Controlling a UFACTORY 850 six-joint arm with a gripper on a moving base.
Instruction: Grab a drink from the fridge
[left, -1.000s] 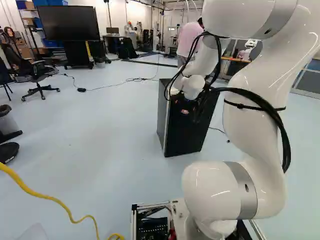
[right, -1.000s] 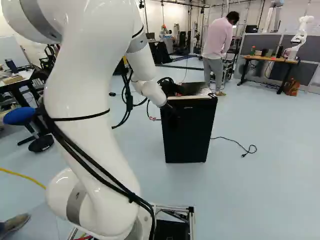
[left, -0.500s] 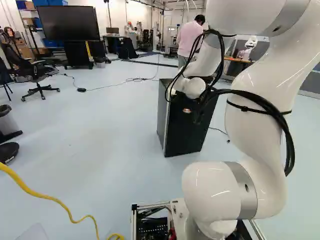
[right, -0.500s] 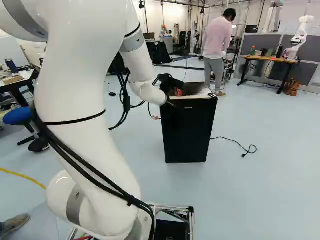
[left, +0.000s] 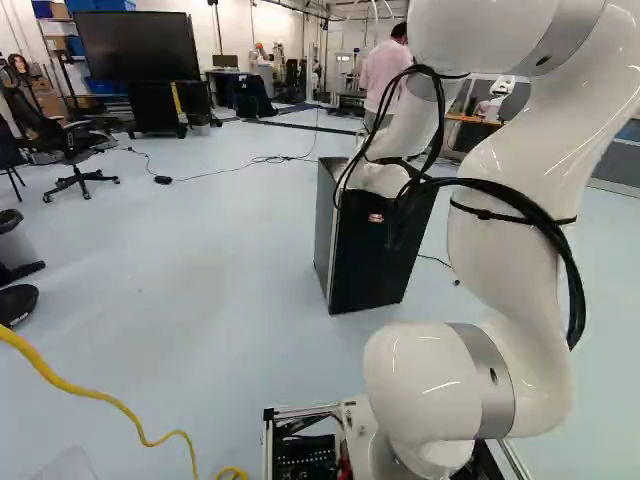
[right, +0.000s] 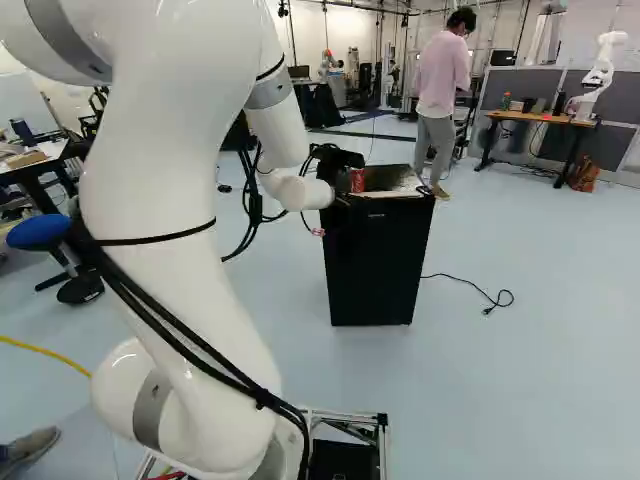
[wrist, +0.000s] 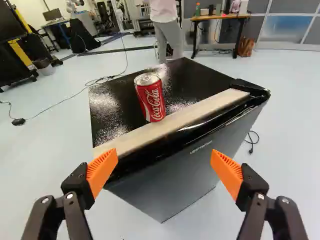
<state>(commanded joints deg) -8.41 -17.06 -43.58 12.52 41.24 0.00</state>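
Over the near edge of the small black fridge (right: 372, 260), my gripper (right: 345, 203) is dark and hard to make out in the right base view. Seen from the wrist, the gripper (wrist: 165, 172) is open, its orange pads far apart with nothing between them. A red drink can (wrist: 153, 103) stands on the fridge's black top (wrist: 190, 80), ahead of the gripper and just behind the pale front strip. The same can (right: 357, 181) shows beside the wrist in the right base view. The fridge door (wrist: 175, 175) looks shut.
A loose cable (right: 470, 289) lies on the floor right of the fridge in the right base view. Beyond stand a wooden table (right: 540, 118) and another robot (right: 597, 80). A yellow cable (left: 100, 397) and an office chair (left: 70, 150) are at the left.
The arm's wrist has shifted slightly at the fridge top, and more of the can shows in the right base view. The base and fridge have stayed put.
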